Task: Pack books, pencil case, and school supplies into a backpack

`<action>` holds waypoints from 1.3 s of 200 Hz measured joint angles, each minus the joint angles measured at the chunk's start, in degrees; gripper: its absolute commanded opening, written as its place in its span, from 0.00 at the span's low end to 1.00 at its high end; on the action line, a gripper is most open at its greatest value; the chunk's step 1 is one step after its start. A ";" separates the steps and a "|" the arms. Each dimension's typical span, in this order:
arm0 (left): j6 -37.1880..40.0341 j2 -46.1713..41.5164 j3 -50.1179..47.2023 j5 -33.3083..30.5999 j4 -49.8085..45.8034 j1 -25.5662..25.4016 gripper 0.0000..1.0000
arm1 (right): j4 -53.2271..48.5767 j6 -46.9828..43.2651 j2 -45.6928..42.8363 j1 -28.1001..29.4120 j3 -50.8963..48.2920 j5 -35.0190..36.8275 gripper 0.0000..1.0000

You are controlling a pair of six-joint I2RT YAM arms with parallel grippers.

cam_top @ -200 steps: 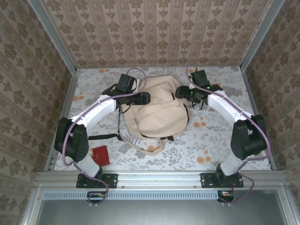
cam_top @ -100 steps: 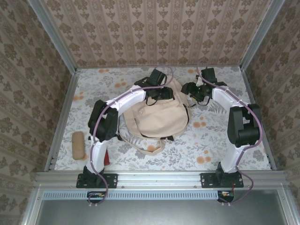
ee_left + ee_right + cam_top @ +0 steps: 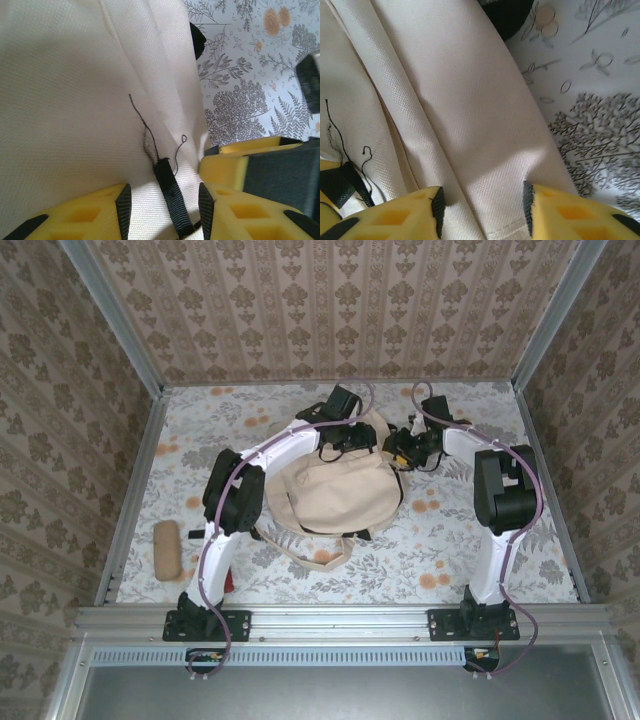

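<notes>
The cream backpack (image 3: 335, 492) lies in the middle of the table with its top end away from me. Both grippers are at that top end. My left gripper (image 3: 352, 440) (image 3: 164, 200) presses into the cloth, jaws half closed on a bunched fold that carries a black webbing tab (image 3: 170, 187). A hand's width to the right, my right gripper (image 3: 403, 447) (image 3: 482, 205) is closing on a cream fold that fills the gap from pad to pad. The tan pencil case (image 3: 167, 548) lies at the left edge. A red sliver of the school supplies (image 3: 229, 578) shows beside the left arm. The books are out of view.
Metal rails and patterned walls close the table (image 3: 450, 540) in on three sides. A beige strap loop (image 3: 322, 558) trails from the backpack towards me. The right gripper's yellow finger (image 3: 225, 165) sits close beside the left one.
The left arm swung to the right along the backpack's top end, uncovering the pencil case. The right gripper came down onto the cloth. Both sets of jaws have narrowed.
</notes>
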 measured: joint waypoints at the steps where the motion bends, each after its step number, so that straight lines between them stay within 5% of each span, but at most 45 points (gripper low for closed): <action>1: 0.00 0.00 0.00 0.02 0.02 0.00 0.39 | 0.11 0.11 0.00 0.02 -0.11 -0.07 0.39; 100: -0.57 1.64 1.16 1.66 -1.16 0.02 0.38 | 3.39 1.73 -4.00 1.46 -6.49 -4.74 0.32; 186: -0.76 1.79 1.20 7.76 -1.31 0.33 0.00 | 3.91 2.56 -4.31 1.46 -6.71 -5.35 0.29; 260: 1.99 -3.69 -7.04 4.37 0.11 0.87 0.00 | 3.96 2.78 -9.68 1.51 -8.35 -3.30 0.32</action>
